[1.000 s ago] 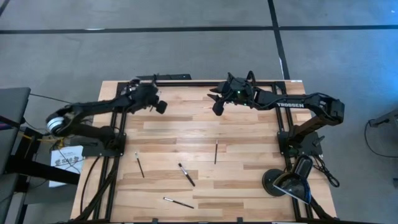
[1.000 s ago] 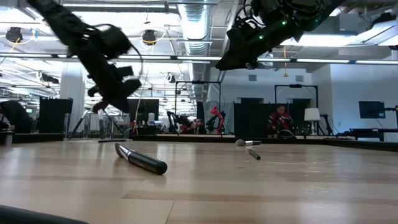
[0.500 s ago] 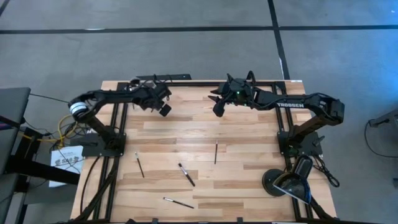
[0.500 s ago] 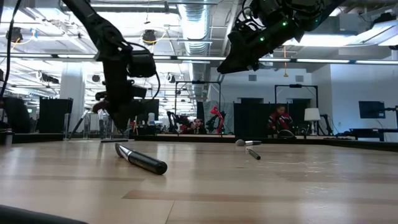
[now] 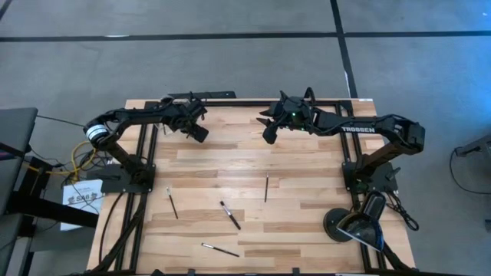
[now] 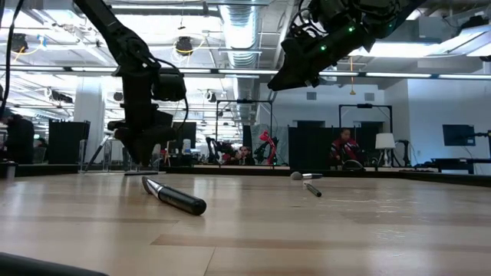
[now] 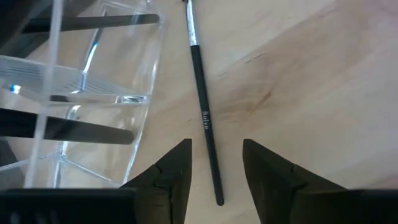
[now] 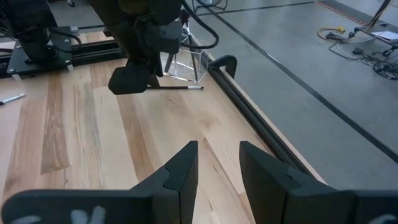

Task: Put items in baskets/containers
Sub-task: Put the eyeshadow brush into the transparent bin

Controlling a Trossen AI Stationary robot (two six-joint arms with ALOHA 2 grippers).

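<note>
A clear plastic container (image 7: 93, 93) stands at the table's far left, by the far edge, with dark brush handles inside it. Beside it on the wood lies a slim black brush (image 7: 202, 106) with a silvery ferrule. My left gripper (image 7: 216, 171) hangs open above this brush and points steeply down. Its fingers stand on either side of the handle's end and do not touch it. The right wrist view shows the same brush (image 8: 177, 88) flat on the table beside the container (image 8: 185, 62). My right gripper (image 5: 268, 134) hovers open and empty over the far middle.
Several more brushes lie on the table's near half (image 5: 173, 203), (image 5: 230, 215), (image 5: 266, 188), (image 5: 220, 250). A round black lamp base (image 5: 337, 225) stands at the near right. A black frame rail (image 8: 249, 106) runs along the far edge.
My left gripper has tipped from slanting to pointing steeply down and has sunk toward the table beside the container. My right arm has kept still.
</note>
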